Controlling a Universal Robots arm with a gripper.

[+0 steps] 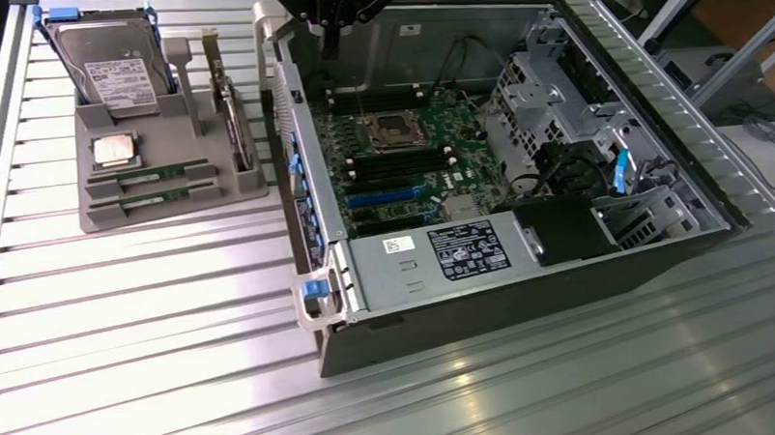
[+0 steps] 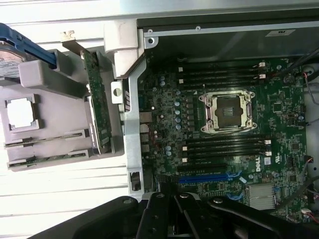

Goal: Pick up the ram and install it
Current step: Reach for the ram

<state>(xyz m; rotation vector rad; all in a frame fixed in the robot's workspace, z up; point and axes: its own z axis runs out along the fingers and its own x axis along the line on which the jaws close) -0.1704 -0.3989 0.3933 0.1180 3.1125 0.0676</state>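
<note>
Two ram sticks lie flat in slots at the front of a grey holder (image 1: 219, 189), one (image 1: 154, 175) just behind the other (image 1: 155, 198). In the wrist view the same sticks (image 2: 47, 138) (image 2: 47, 160) lie edge-on in the holder (image 2: 50, 79). My gripper (image 1: 334, 45) hangs high over the back wall of the open computer case (image 1: 494, 310), well away from the holder. Its dark fingers (image 2: 173, 214) are shut with nothing between them. The motherboard's black memory slots (image 2: 224, 147) (image 1: 392, 164) sit on both sides of the processor socket (image 2: 227, 112).
The holder also carries a hard drive (image 1: 111, 63), a square silver processor chip (image 1: 114, 150) and an upright green expansion card (image 1: 233, 121). A labelled power supply (image 1: 454, 254) and drive cages (image 1: 551, 86) crowd the case. Everything rests on a ribbed metal table (image 1: 146, 313).
</note>
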